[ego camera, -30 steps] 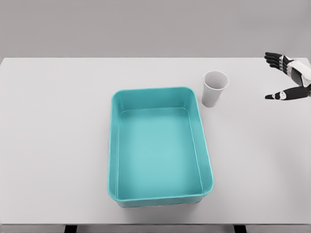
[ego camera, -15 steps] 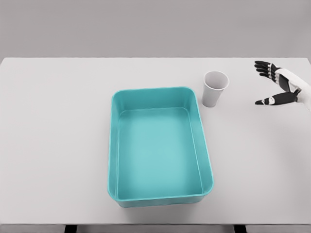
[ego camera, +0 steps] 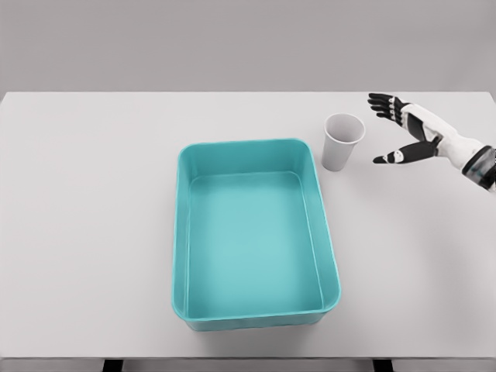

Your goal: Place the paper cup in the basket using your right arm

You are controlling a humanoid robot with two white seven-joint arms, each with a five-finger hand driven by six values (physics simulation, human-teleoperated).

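- The right hand's fingers (ego camera: 382, 101) are spread and released, dark at the tips, with the thumb held apart below them; they grasp nothing.
- The right hand (ego camera: 408, 130) hangs over the desk just to the right of the paper cup, its open palm turned toward the cup, a clear gap between the two.
- Its white forearm comes in from the right edge of the head view, sloping up and left toward the wrist.
- The paper cup (ego camera: 342, 142) stands upright on the desk, white, mouth up, nothing visible inside.
- The cup sits just beyond the far right corner of the basket, close to its rim but outside it; whether they touch cannot be told.
- The basket (ego camera: 180, 232) is a teal rectangular tub with rounded corners, lying near the middle of the desk, its long side running away from the camera, and it holds nothing.
- The desk (ego camera: 85, 201) is pale grey and spans the whole width of the view, with a grey wall behind.
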